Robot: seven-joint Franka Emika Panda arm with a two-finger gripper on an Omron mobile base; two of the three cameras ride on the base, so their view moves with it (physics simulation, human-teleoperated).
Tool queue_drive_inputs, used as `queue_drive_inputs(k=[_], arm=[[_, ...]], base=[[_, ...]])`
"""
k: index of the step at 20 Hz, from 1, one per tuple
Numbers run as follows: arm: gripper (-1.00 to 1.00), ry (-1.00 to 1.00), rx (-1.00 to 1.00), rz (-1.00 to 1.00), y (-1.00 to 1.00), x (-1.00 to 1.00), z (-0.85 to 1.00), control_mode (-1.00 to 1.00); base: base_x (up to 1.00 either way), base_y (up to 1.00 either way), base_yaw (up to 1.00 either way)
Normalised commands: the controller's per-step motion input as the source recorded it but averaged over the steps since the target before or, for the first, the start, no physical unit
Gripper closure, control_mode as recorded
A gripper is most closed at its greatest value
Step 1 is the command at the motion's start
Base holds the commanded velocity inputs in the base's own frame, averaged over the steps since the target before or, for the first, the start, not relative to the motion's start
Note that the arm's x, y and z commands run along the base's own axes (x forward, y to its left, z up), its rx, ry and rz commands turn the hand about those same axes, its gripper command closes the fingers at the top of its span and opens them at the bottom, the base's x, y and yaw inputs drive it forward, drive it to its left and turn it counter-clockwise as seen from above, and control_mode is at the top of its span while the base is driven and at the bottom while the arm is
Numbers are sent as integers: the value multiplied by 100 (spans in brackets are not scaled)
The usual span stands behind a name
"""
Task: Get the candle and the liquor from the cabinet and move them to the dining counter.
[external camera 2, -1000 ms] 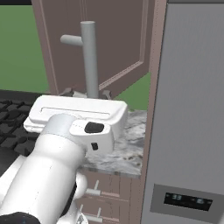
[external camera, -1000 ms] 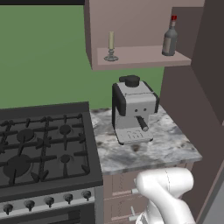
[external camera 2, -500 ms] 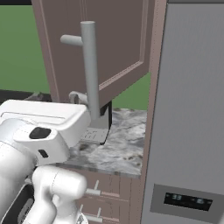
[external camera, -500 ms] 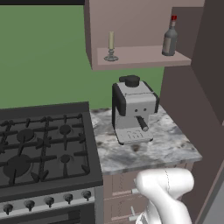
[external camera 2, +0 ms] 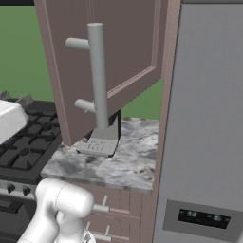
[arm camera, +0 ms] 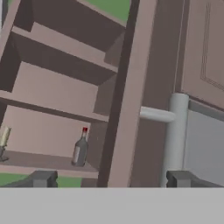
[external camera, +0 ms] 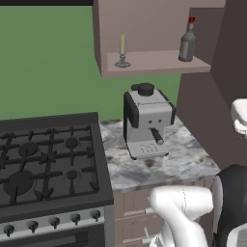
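Fingers point(arm camera: 43, 178) stand wide apart, gripping nothing. Candle point(external camera: 122, 50) and liquor point(external camera: 187, 41) both stand upright, well apart, on the lowest shelf of the open cabinet point(external camera: 144, 34), door point(external camera 2: 109, 61) swung out. Below sit a coffee machine point(external camera: 146, 120) on a marbled worktop point(external camera: 188, 154), stove point(external camera: 43, 164) beside

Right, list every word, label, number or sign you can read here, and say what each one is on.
No text can be read anywhere.
Fridge display panel: pale marks, too small and blurred to read.
Liquor: no legible label.
Coffee machine: no readable brand or markings.
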Motion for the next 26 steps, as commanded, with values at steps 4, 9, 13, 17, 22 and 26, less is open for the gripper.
queue_drive_inputs(k=[4,9,13,17,22,26], arm=[[-100,0,-4,-34,64,16,-3,-100],[-100,0,0,-16,29,76,-5,-100],[-100,0,2,1,0,95,-24,-100],[-100,-9,4,3,0,71,-28,-100],[-100,-16,9,0,0,27,-13,-100],[-100,0,5,-16,-5,0,0,-100]], base=[[0,0,0],[0,0,0],[0,0,0],[0,0,0],[0,0,0],[0,0,0]])
